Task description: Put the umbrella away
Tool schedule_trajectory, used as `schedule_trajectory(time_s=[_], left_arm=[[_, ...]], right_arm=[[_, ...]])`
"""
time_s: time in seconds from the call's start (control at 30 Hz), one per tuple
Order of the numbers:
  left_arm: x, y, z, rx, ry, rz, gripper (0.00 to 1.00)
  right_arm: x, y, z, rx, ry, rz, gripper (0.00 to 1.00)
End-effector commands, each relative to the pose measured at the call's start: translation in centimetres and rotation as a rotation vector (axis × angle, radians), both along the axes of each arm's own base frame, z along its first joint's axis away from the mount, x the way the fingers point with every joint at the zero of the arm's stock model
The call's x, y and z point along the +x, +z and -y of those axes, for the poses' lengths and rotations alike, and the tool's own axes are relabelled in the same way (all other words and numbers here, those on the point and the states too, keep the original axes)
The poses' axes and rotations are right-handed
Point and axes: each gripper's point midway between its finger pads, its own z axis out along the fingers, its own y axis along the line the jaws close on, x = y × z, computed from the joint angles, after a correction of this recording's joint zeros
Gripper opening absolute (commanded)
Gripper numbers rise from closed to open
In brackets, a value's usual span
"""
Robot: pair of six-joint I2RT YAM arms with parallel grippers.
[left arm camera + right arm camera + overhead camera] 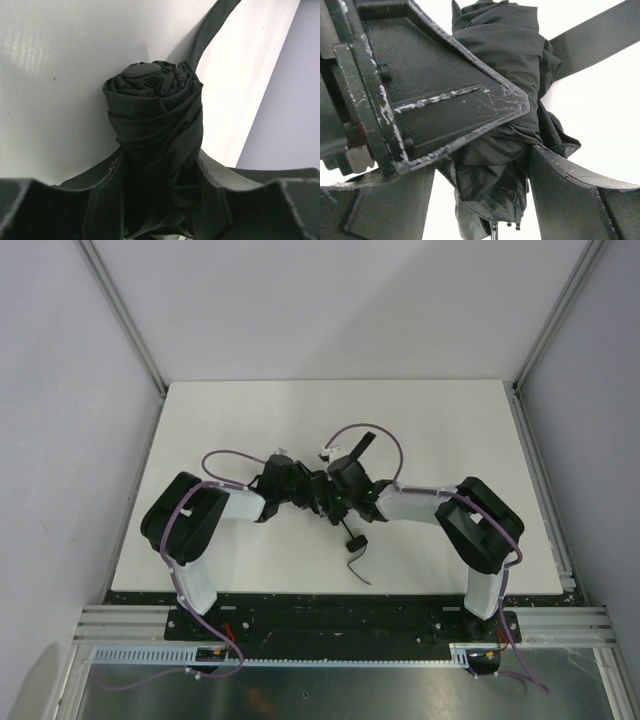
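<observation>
The umbrella (pixel 322 490) is a rolled black fabric bundle held above the middle of the white table (pixel 250 410), between both arms. My left gripper (pixel 300 486) is shut on it; in the left wrist view both fingers (pixel 102 192) press the roll (pixel 155 115) below its round cap (pixel 141 70). My right gripper (pixel 346 492) stands open astride the roll's other end (pixel 500 65), with a gap showing at its left finger. Rib tips (pixel 515 226) poke out below. The closing strap (pixel 210 25) trails off the roll, and the wrist strap (pixel 357 568) hangs to the table.
Grey walls and aluminium rails (pixel 125 320) box in the table on three sides. Purple cables (pixel 232 454) loop off both wrists. My left gripper's finger (pixel 435 95) fills much of the right wrist view, close to my right gripper (pixel 485 165).
</observation>
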Motion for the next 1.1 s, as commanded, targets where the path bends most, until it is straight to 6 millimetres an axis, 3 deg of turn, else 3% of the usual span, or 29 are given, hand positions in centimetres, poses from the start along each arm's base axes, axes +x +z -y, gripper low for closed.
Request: schedule_trajectory(time_s=[0.0,0.17,0.27,0.4,0.53,0.6,0.7,0.87,1.07], left_arm=[[-8.4,-9.8,-4.9,0.286,-0.036,-0.334,0.03],[-8.5,-9.7,-4.9,0.283,-0.042,-0.331,0.02],[-8.5,-9.6,-4.8,0.279,-0.043,-0.328,0.01],[-8.3,-9.2,-4.7,0.276,-0.049,-0.314,0.08],[-8.0,-8.7,-4.8,0.274,-0.047,-0.298,0.36],[-7.9,-8.6,-4.9,0.276,-0.049,-0.298,0.49],[-7.9,-8.6,-4.9,0.28,-0.053,-0.302,0.59],[-7.9,-8.8,-4.9,0.289,-0.061,-0.308,0.68],[-7.5,-9.2,-4.4,0.29,-0.078,-0.317,0.7]], right_arm=[[-0.6,-4.2,3.7,-0.397,-0.092,0.047,0.73],[0.2,-6.0,6.7,-0.583,-0.171,0.097,0.71],[0.2,-6.9,7.5,-0.612,-0.172,0.077,0.64],[-0.1,-8.0,7.0,-0.564,-0.132,0.016,0.29],[-0.8,-8.0,5.5,-0.409,-0.069,-0.058,0.04],[-1.1,-7.5,4.6,-0.303,-0.03,-0.088,0.01],[-1.4,-6.0,3.1,-0.121,0.023,-0.125,0.0],[-2.0,-3.5,1.8,0.157,0.097,-0.213,0.0],[-2.6,-0.6,0.8,0.437,0.162,-0.292,0.0]])
